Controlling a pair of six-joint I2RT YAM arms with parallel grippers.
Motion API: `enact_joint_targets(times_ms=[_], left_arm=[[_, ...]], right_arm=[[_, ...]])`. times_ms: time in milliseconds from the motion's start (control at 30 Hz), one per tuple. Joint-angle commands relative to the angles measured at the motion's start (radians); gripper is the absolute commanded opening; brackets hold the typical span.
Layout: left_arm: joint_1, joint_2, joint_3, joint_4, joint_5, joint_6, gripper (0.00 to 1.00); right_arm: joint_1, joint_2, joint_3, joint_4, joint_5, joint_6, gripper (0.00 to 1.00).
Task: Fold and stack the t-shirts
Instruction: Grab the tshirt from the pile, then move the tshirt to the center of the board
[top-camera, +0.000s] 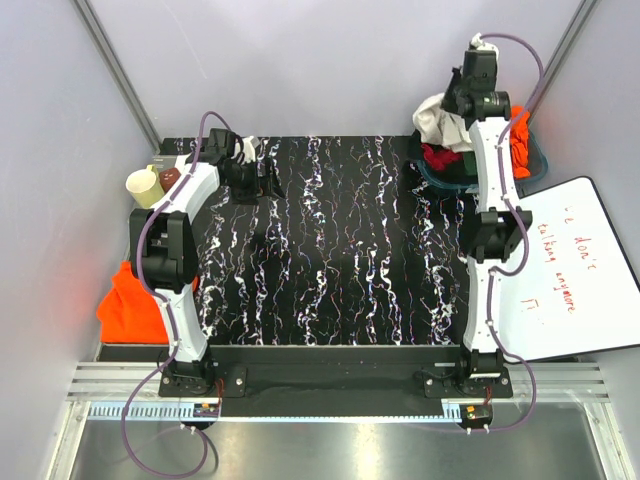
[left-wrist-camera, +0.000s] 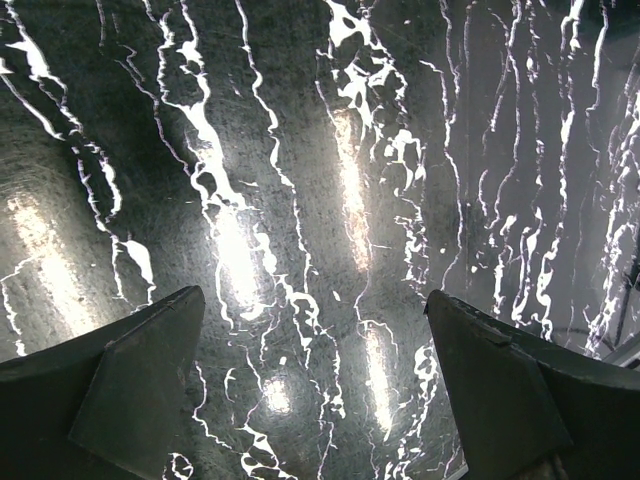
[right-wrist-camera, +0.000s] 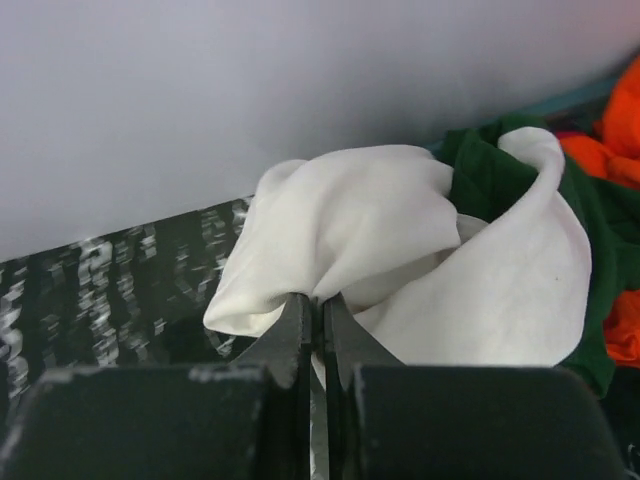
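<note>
The right gripper (right-wrist-camera: 318, 308), fingers clamped together on a pinched fold of the cream t-shirt (right-wrist-camera: 400, 230), holds the bunched garment at the bin (top-camera: 537, 158) by the table's (top-camera: 340, 250) 1 o'clock corner, where an orange t-shirt (top-camera: 518, 135) lies heaped. The left gripper (left-wrist-camera: 312, 305) hangs empty, fingers wide apart, above the table at 10 o'clock. Light, limp cloth of this kind will likely droop and twist. A hold at a shoulder seam or hem corner would probably let it spread flat.

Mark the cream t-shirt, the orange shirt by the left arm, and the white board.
cream t-shirt (right-wrist-camera: 400, 240), right wrist view, bunched cream body.
orange shirt (top-camera: 125, 305), top external view, middle of the heap.
white board (top-camera: 590, 330), top external view, bare lower part.
</note>
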Motion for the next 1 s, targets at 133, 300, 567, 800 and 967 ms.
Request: enact_joint_targets(times_ms=[133,300,567,800,967], left_arm=[[-0.003,-0.099,0.028,0.020,-0.139,-0.008,0.99],[-0.002,-0.117,0.053,0.030,-0.204,-0.026,0.99],[-0.002,-0.105,0.058,0.034,-0.189,-0.034,0.99],[-0.002,-0.099,0.044,0.034,-0.183,-0.031,0.99],[-0.003,-0.091,0.051,0.032,-0.172,-0.029,0.99]], right_arm=[[0.216,-0.284,-0.170,0.049,-0.195,-0.019,0.00],[0.298,-0.335,-0.305,0.036,-0.283,0.004,0.00],[0.339,-0.301,-0.549,-0.026,-0.441,-0.010,0.00],[0.382,-0.148,-0.513,-0.165,-0.620,-0.048,0.00],[0.454,-0.145,-0.559,-0.173,-0.700,-0.108,0.00]])
